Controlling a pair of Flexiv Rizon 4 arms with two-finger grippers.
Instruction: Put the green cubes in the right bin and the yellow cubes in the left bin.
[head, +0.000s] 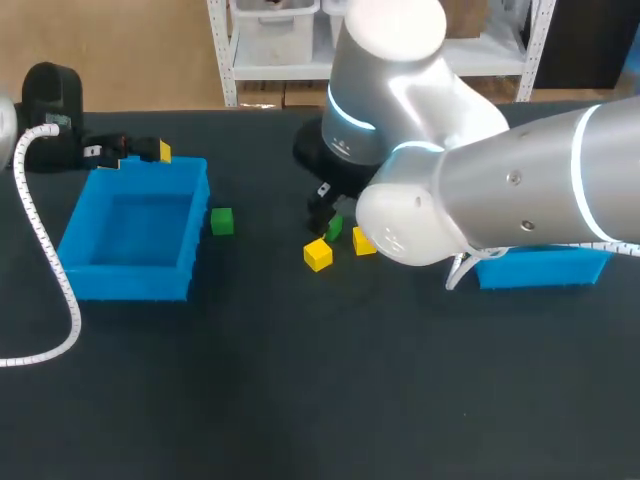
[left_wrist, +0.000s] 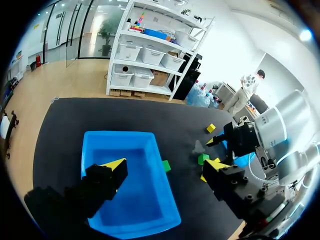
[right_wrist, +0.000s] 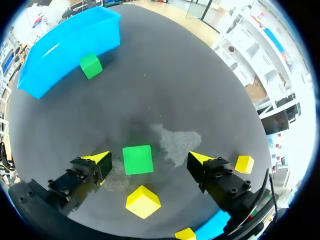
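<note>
Right gripper (right_wrist: 149, 158) spread above a green cube (right_wrist: 137, 159)
The cube sits between the open fingers, touching neither and nearer one; better to centre over it, drop straight, pinch flat faces squarely, and avoid nudging the yellow cube (right_wrist: 143, 201) just beside the gripper

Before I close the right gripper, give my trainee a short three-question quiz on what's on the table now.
1. True or false: the left bin already holds a yellow cube.
2. What lies between the right gripper's open fingers? A) a green cube B) a yellow cube C) nothing
3. How many green cubes show on the table outside the bins?
Key: 1 false, no cube shows in it. 2 A. 3 two: that one and a second green cube beside the left bin.
</note>
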